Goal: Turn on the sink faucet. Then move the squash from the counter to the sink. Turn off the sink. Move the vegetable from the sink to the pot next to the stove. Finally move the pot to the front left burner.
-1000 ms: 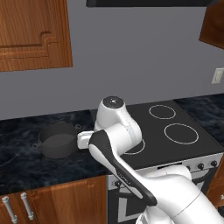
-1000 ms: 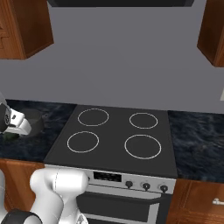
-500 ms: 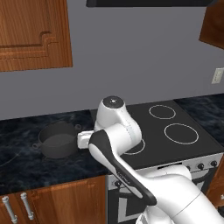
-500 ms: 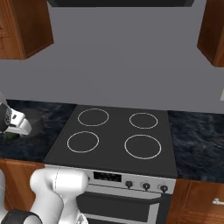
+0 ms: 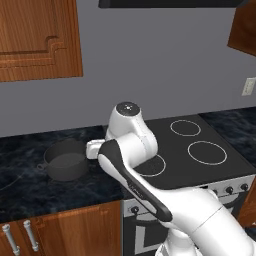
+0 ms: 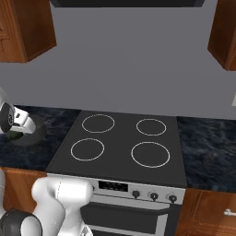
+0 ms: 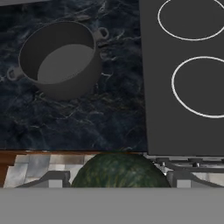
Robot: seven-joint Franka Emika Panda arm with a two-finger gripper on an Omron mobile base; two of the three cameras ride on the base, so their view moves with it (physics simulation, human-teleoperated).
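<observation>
The arm has shifted since the earlier frames: the gripper and the squash sit a little higher than they did a second ago, while the pot has stayed put, so this looks like a lift with the load in hand.

The counter (image 5: 30, 192), black with pale veins, runs left of the stove (image 5: 200, 165), whose front left burner (image 7: 202, 86) is bare. That burner is the pot's last stop, so it makes sense that nothing is on it yet.

The pot (image 7: 59, 59) stands on the counter just beside the stove's left edge, empty, its open mouth facing up to receive the vegetable.

The squash (image 7: 120, 170), dark green and flecked, fills the space between the two finger tips of the gripper (image 7: 118, 178) in the hand view; the fingers stand wide and appear closed on its sides, holding it above the counter's front edge, short of the pot. My guess is that the carry from the sink is nearly over and the drop into the pot comes next.
</observation>
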